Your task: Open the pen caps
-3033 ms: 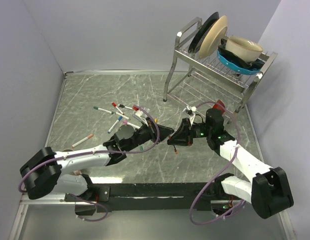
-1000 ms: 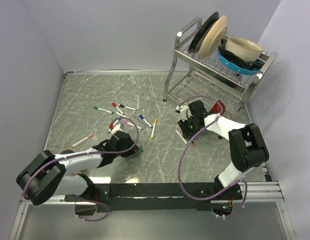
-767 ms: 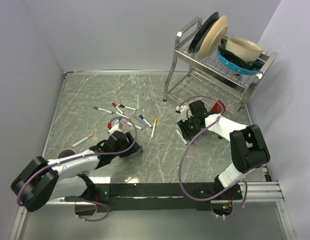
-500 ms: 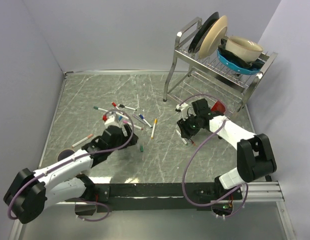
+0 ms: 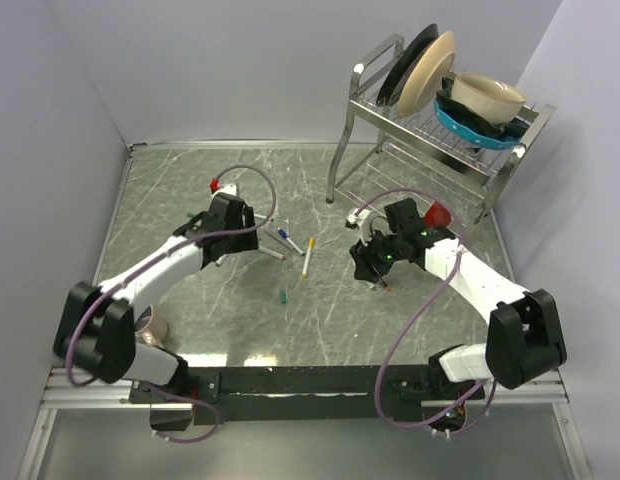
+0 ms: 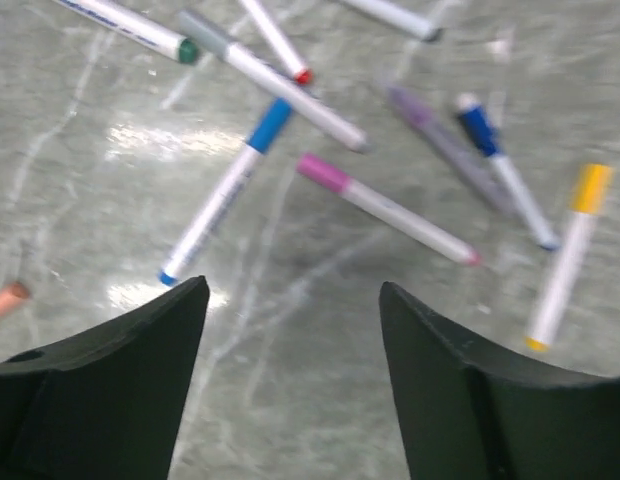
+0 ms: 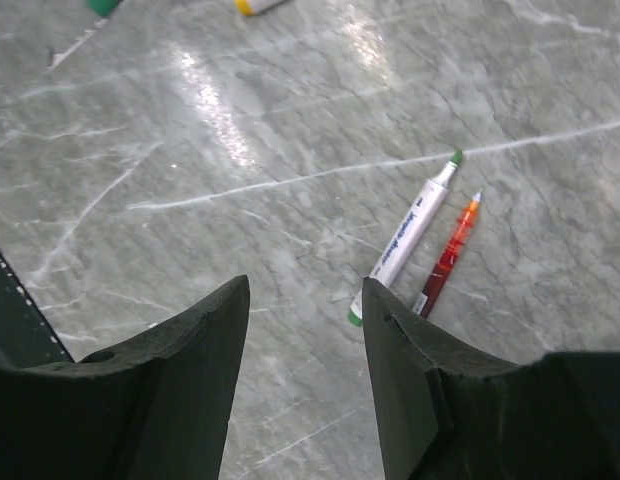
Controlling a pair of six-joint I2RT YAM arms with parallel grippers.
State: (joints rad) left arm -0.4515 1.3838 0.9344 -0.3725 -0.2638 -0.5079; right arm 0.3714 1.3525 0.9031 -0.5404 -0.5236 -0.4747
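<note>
Both our left hand and right hand hang open and empty; we should centre the left over the pink cap at twelve o'clock before closing.

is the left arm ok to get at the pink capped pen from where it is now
Probably yes: the left gripper hovers open above the pink-capped pen, which lies flat on the table with nothing over it; the blue-capped pen lies close by its cap.
</note>
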